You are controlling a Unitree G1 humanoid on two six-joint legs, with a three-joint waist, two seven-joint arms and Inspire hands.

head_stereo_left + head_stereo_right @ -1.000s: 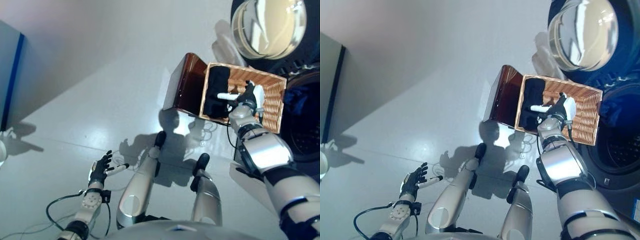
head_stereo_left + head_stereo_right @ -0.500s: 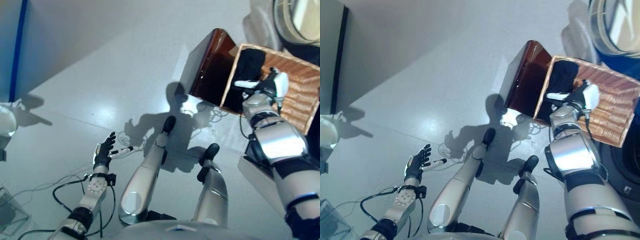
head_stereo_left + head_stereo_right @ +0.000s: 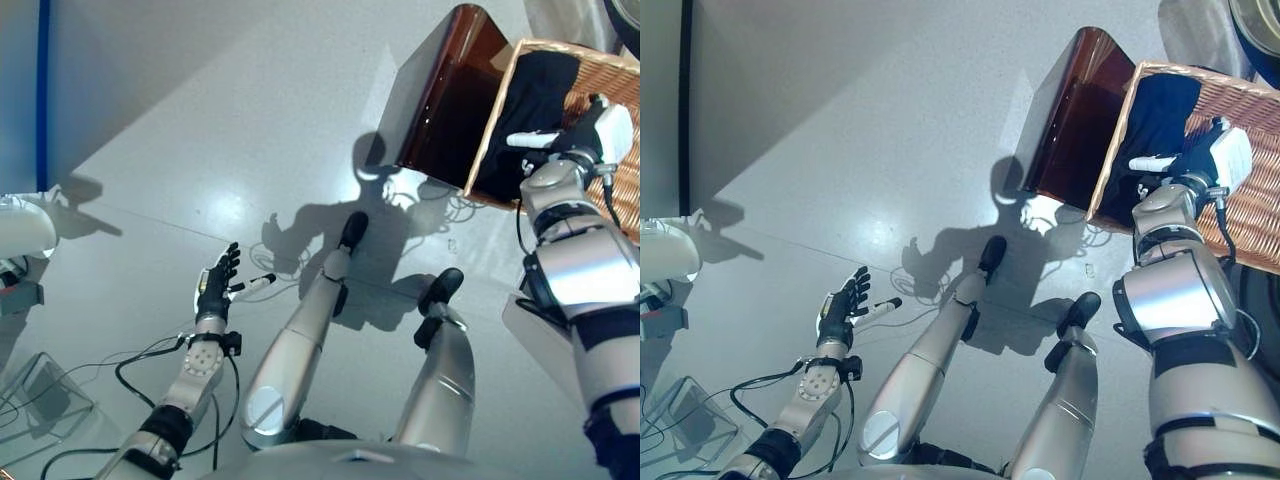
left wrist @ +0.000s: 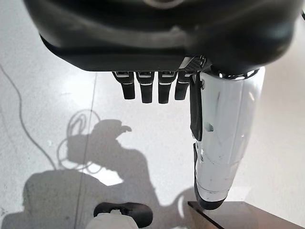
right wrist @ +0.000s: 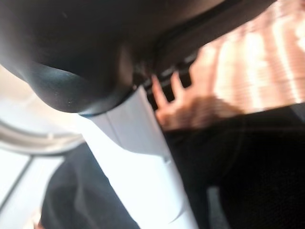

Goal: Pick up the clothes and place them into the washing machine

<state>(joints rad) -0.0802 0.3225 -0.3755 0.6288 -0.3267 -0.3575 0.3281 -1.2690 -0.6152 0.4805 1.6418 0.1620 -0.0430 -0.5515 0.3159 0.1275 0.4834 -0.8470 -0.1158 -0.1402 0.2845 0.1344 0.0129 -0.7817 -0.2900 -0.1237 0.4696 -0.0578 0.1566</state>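
Note:
A black garment [image 3: 530, 100] lies at the near-left end of a wicker basket [image 3: 570, 48] at the upper right. My right hand [image 3: 592, 135] hovers over it inside the basket, its white-covered thumb [image 3: 528, 139] stretched out across the cloth. In the right wrist view the thumb [image 5: 143, 162] and straight fingers [image 5: 162, 93] show above the black cloth [image 5: 248, 162] and the wicker weave [image 5: 257, 62]; nothing is held. My left hand [image 3: 215, 290] hangs low at the left over bare floor, its fingers [image 4: 152, 88] spread and empty.
A glossy dark brown box [image 3: 440, 90] stands against the basket's left side. The washing machine's round door [image 3: 1255, 15] just shows at the top right corner. A white object [image 3: 25, 225] and a clear plastic bin [image 3: 40, 395] sit on the floor at far left.
The camera has swung, sliding the basket toward the upper right corner and the washing machine almost out of view. My right hand has stayed over the black garment; the left hand stays idle.

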